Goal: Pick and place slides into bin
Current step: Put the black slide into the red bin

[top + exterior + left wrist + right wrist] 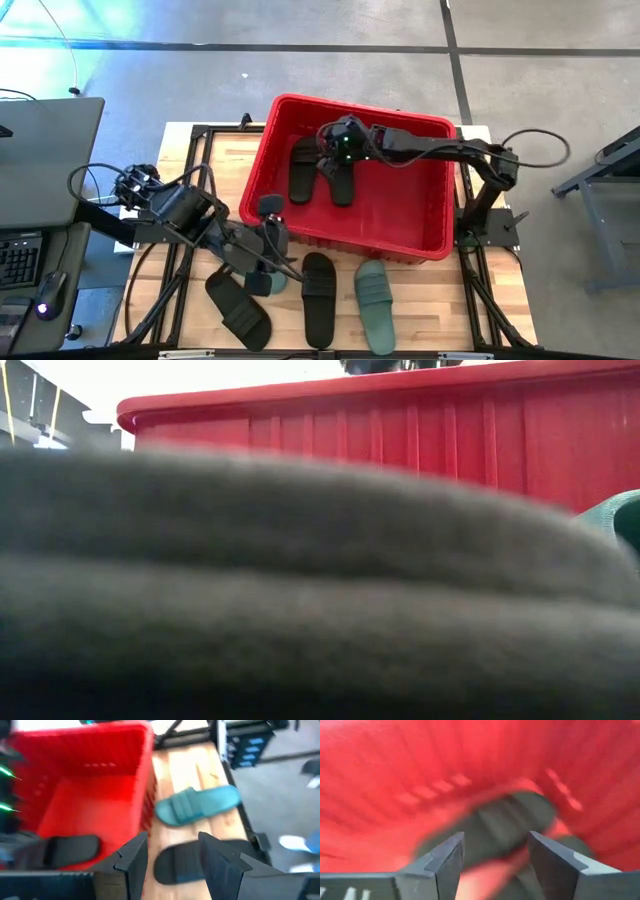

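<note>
The red bin (400,215) stands at the table's far middle. Two black slides (300,172) (340,185) lie on its floor at the left. My right gripper (332,160) reaches in from the right and hovers open over them; a black slide (505,827) shows beyond its fingers. My left gripper (280,262) is open and empty by the bin's near left corner, above a partly hidden teal slide (272,284). On the table near the front lie a black slide (238,306), another black slide (318,295) (185,865) and a teal slide (373,305) (197,805).
A dark slide (300,590) right in front of the low camera blocks most of that view; the bin's near wall (400,430) rises behind it. Black metal frame rails (190,160) run along the table's sides. A desk with a keyboard (20,260) stands to the left.
</note>
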Controlling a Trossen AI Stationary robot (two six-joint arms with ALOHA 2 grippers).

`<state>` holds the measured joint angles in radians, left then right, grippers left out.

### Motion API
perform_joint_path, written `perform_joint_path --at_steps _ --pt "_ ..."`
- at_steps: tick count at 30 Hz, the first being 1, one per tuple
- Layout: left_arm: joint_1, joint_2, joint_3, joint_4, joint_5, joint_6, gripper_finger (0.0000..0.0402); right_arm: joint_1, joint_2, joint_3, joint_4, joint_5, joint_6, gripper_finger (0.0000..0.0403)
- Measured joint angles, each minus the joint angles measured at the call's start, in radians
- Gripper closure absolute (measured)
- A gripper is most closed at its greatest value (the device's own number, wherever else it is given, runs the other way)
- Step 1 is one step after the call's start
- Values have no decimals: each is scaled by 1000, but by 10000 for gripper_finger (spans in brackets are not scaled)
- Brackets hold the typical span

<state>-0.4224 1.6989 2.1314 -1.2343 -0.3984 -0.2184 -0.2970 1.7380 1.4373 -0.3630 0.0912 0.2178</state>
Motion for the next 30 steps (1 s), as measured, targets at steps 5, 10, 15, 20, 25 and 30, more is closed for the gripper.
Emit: perform_joint_path --at_steps 5,10,15,20,25,30 --pt "-25 47 -1 -48 170 1 245 81 -46 123 -67 -288 80 218" --pt "-75 114 -1 -131 299 -48 245 166 -61 203 -251 -656 72 233" --pt "-147 183 -1 -183 326 -199 245 276 -66 224 -401 -737 180 250" --pt "-208 238 0 -276 243 -411 245 415 -64 202 -440 -729 249 262" --pt "-243 283 -15 -325 198 -569 245 573 -63 199 -442 -592 253 265" --pt "-250 305 -56 -291 197 -624 245 707 -63 199 -445 -399 253 265"
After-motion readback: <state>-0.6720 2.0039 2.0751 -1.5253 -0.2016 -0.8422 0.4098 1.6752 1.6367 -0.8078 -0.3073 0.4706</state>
